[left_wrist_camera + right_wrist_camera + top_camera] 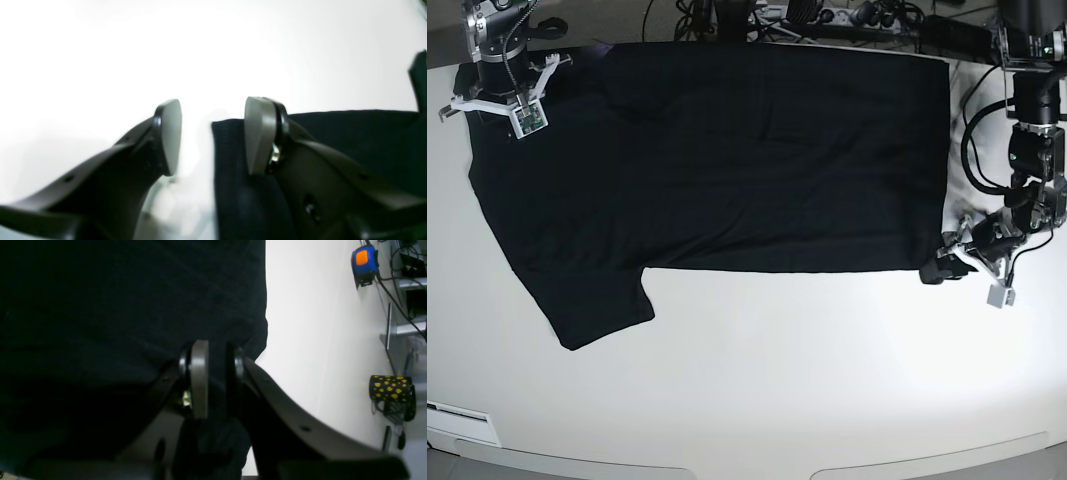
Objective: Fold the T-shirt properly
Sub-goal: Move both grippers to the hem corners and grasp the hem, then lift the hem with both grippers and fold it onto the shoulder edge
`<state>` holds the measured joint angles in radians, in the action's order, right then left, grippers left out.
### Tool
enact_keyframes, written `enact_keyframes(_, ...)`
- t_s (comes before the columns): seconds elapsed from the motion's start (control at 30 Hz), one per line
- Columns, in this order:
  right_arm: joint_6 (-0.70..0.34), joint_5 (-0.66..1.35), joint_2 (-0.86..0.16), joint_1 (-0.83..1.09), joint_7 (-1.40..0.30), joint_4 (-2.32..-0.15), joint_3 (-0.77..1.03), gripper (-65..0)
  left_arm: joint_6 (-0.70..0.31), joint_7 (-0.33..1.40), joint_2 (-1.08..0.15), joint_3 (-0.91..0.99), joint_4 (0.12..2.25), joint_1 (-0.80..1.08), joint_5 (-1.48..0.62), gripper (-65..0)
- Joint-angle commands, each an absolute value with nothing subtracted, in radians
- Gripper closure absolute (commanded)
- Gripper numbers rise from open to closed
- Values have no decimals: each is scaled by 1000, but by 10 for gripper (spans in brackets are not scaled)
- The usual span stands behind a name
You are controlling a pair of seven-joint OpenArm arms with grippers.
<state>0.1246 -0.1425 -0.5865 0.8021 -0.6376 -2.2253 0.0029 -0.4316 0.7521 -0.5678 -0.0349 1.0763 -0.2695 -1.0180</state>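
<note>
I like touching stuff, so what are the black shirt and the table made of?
The T-shirt looks like soft, matte black cloth: it wrinkles and lies limp. The table looks like hard, smooth white board, maybe laminate, since light shines off it a bit.

A white table [757, 380] carries everything here, its top smooth and bare across the near half. The T-shirt [727, 160] lies directly on it, spread flat with its plain black side up, the long body running across the far part of the surface and one short sleeve angling toward the near left. In the right wrist view, a blue and orange tape measure [364, 263] sits on the table's far margin, and a black mug with yellow spots [392, 393] stands at its edge (beside some dark cables).
</note>
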Motion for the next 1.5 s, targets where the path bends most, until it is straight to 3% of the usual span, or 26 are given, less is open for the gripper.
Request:
enact_keyframes(0.0, 139, -158, -599, 799, -621, -2243, 9, -123, -435, 836, -561, -51, 1075, -266, -1008, -323)
enact_keyframes(0.17, 140, -158, -599, 787, -618, -2243, 9, -123, -434, 918, -521, -52, 1075, -266, -1042, -302)
enact_keyframes(0.23, 139, -158, -599, 775, -613, -2243, 9, -123, -434, 916, -521, -52, 1075, -267, -1041, -211)
enact_keyframes(0.3, 139, -158, -599, 744, -604, -2243, 9, -129, -434, 914, -521, -52, 1075, -267, -1038, -30)
enact_keyframes(0.33, 140, -158, -599, 720, -599, -2243, 9, -159, -434, 914, -521, -52, 1075, -267, -1037, 0)
enact_keyframes(0.43, 157, -157, -599, 628, -565, -2242, 9, -310, -434, 914, -521, -52, 1075, -267, -1037, 0)
enact_keyframes(0.5, 170, -156, -599, 557, -537, -2236, 9, -364, -434, 915, -521, -52, 1075, -266, -1027, 0)
enact_keyframes(0.63, 161, -65, -599, 375, -534, -2151, 9, -364, -435, 910, -521, -52, 1075, -267, -1005, 0)
enact_keyframes(0.8, 52, 184, -593, 92, -535, -1847, 9, -364, -435, 898, -521, -52, 1075, -266, -951, 0)
enact_keyframes(1.13, -311, 584, -559, -424, -606, -1122, 9, -364, -435, 897, -510, -52, 1075, -266, -947, 0)
enact_keyframes(1.33, -450, 686, -510, -593, -645, -769, 9, -362, -435, 898, -493, -52, 1075, -266, -947, 0)
enact_keyframes(1.47, -457, 710, -481, -609, -649, -704, 9, -362, -435, 898, -493, -52, 1075, -266, -947, 0)
